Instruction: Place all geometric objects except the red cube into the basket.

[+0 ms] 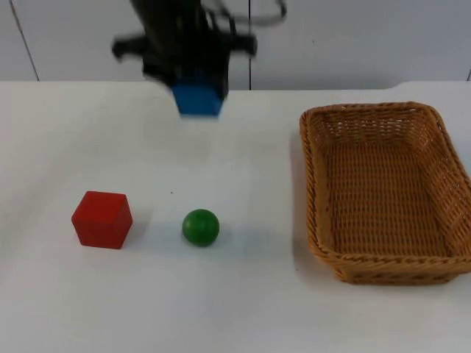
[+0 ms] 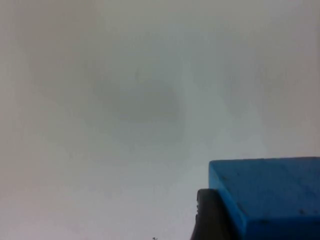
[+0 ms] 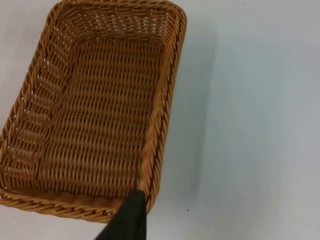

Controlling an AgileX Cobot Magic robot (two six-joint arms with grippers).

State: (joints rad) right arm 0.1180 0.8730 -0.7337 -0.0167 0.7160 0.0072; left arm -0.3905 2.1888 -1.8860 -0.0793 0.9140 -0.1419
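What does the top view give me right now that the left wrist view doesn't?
Top view alone: the red cube, green ball and empty wicker basket on the white table, with the left gripper raised above the table's far side. Left wrist view alone: a black fingertip against the block's side. Both: the blue cube held by that gripper.

Light even, bright, from overhead; white table [image 1: 243, 309] slightly washed, no hard glare. Soft short shadows: right of red cube [image 1: 102, 219], right of green ball [image 1: 201, 227], along left side of basket [image 1: 383, 193]. My left arm smeared by motion in top view, blue block [image 1: 197, 98] in my left gripper [image 1: 197, 87] soft-edged. My left wrist view hazy, faint grey shadow patch on table, block edge crisp. My right wrist view clear, weave sharp, fingertip [image 3: 127, 220] dark, out of focus.
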